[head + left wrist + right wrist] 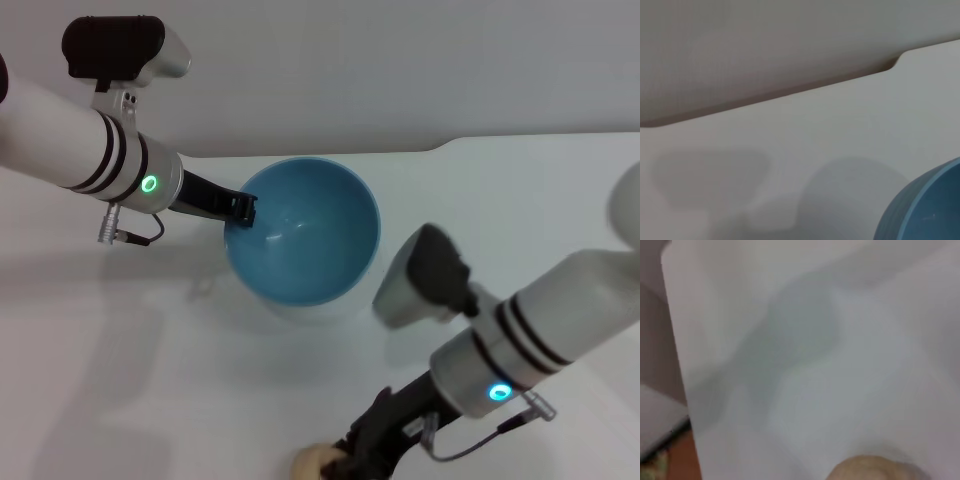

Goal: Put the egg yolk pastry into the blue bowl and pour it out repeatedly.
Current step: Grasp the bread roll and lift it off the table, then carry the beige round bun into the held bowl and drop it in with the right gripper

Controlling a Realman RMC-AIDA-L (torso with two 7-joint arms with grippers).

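Head view: blue bowl (303, 230) sits centre frame, tilted so its smooth, glossy sky-blue inside faces the camera; nothing shows inside it. The left gripper (243, 208), on the arm entering from upper left, is clamped on the bowl's left rim, black fingers closed over the edge. The egg yolk pastry (313, 462) lies at the bottom edge, pale tan, rounded, matte. The right gripper (352, 460) is down beside it, touching or nearly so; cannot tell how its jaws stand. White matte table (120, 360).

Left wrist view: a curved slice of the bowl, lower right corner, over the pale tabletop.

Right wrist view: the pastry's domed top at the bottom edge, blurred, on white table.
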